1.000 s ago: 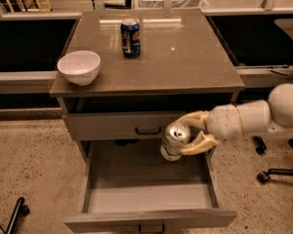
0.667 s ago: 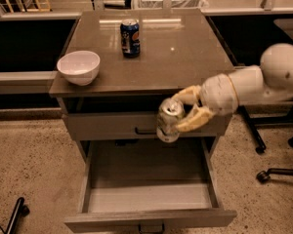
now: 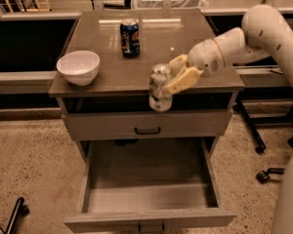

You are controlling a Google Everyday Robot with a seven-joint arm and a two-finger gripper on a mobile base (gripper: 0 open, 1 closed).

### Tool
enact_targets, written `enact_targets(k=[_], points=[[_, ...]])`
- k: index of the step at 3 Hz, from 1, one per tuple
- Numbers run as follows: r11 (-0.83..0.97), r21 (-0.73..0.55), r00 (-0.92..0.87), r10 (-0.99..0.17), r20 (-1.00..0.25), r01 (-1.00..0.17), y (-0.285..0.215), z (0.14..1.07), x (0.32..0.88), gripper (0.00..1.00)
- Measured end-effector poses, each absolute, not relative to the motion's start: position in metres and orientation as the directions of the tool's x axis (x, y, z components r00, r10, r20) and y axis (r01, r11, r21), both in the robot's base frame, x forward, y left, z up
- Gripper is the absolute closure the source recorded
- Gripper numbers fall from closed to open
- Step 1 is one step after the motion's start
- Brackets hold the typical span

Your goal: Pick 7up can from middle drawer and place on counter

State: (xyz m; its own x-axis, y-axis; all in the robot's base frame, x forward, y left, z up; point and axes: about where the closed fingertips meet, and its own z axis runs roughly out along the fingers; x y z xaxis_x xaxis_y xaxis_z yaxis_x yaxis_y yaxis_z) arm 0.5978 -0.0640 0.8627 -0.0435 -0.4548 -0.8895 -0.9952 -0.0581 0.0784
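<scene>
The cream two-finger end effector (image 3: 170,76) is pinching the small silvery-white 7up can (image 3: 159,97) at the front edge of the glossy grey-brown stone worktop (image 3: 185,38), above the open grey wooden middle drawer (image 3: 146,174), probably needing more lift so the base is clearing the lip.

No legible text on the 7up can (image 3: 160,97) in the pincer (image 3: 169,76) at the counter (image 3: 107,69) edge
</scene>
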Motion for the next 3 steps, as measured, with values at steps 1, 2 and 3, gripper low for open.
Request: enact_targets(k=[1, 2, 3], points=[[0.047, 0.046, -0.062, -0.420, -0.905, -0.998, -0.080, 0.902, 0.642, 1.00], [0.141, -0.025, -0.034, -0.399, -0.916, -0.990, -0.096, 0.945, 0.669, 1.00], [0.246, -0.077, -0.047, -0.461, -0.886, -0.966, -0.111, 0.957, 0.689, 1.00]])
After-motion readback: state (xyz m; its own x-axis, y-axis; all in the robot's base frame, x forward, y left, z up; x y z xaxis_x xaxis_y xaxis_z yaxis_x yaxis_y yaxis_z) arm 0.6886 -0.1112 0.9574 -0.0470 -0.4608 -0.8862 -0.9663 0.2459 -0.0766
